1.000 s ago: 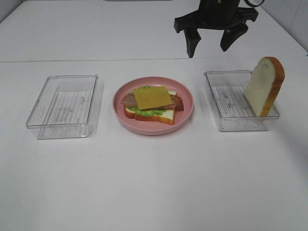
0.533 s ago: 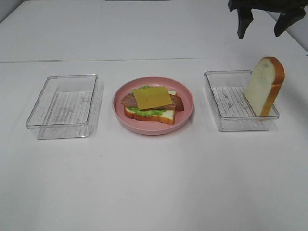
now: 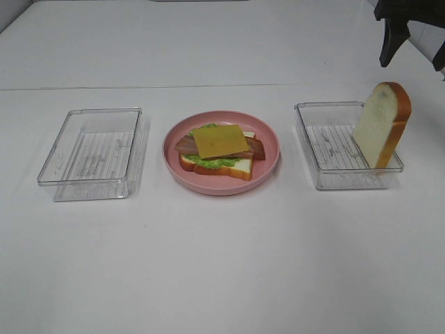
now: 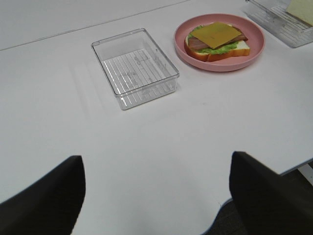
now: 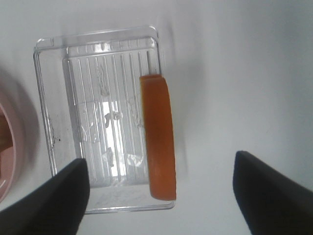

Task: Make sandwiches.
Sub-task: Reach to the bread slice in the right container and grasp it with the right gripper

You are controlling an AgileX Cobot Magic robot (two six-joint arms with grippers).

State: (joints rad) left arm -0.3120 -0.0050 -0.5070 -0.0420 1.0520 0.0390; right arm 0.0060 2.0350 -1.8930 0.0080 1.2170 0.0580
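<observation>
An open sandwich stack (image 3: 219, 149) lies on a round pink plate (image 3: 268, 170): a bread slice, green lettuce, bacon strips and a yellow cheese slice (image 3: 219, 140) on top. It also shows in the left wrist view (image 4: 216, 40). A second bread slice (image 3: 381, 125) stands on edge in the right clear tray (image 3: 334, 160); the right wrist view shows its orange crust (image 5: 157, 137) from above. My right gripper (image 3: 416, 49) is open and empty, high above that slice (image 5: 159, 200). My left gripper (image 4: 156, 205) is open and empty, far from the plate.
An empty clear tray (image 3: 94, 153) sits left of the plate and shows in the left wrist view (image 4: 134, 66). The white table's edge (image 4: 293, 164) is near my left gripper. The plate's rim (image 5: 6, 156) shows in the right wrist view.
My right gripper has moved right along the back of the table, from near the left end of the right tray to above the standing bread slice. Nothing else moved.
</observation>
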